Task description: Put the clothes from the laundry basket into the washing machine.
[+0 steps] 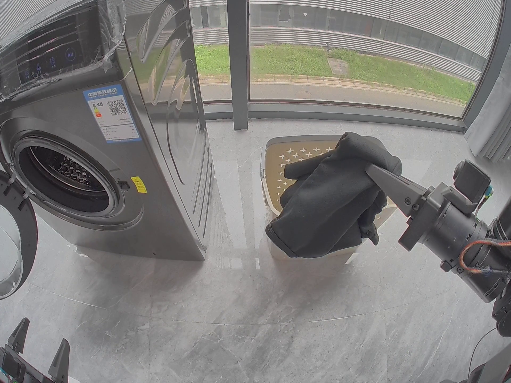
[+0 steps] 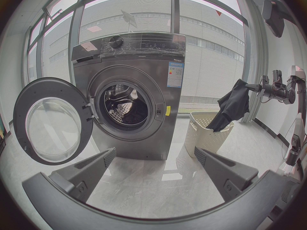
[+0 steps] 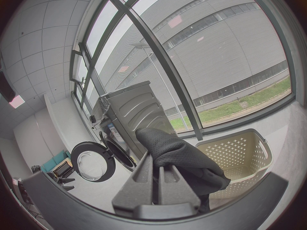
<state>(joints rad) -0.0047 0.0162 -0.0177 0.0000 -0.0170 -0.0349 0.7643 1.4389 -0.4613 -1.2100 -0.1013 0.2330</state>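
The right hand [image 1: 369, 170] is clamped on a dark garment [image 1: 324, 203], which hangs over the laundry basket [image 1: 274, 155], its tail inside. Best to lift it clear of the rim, then carry it across into the open drum [image 1: 66, 179] of the washing machine [image 1: 159, 134]. The left hand [image 2: 153, 150] hangs open.

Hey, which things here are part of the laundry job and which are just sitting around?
Part of the job: dark garment, held by the right tool; laundry basket; washing machine with its door open; left tool, open.
Just around: window; curtain.
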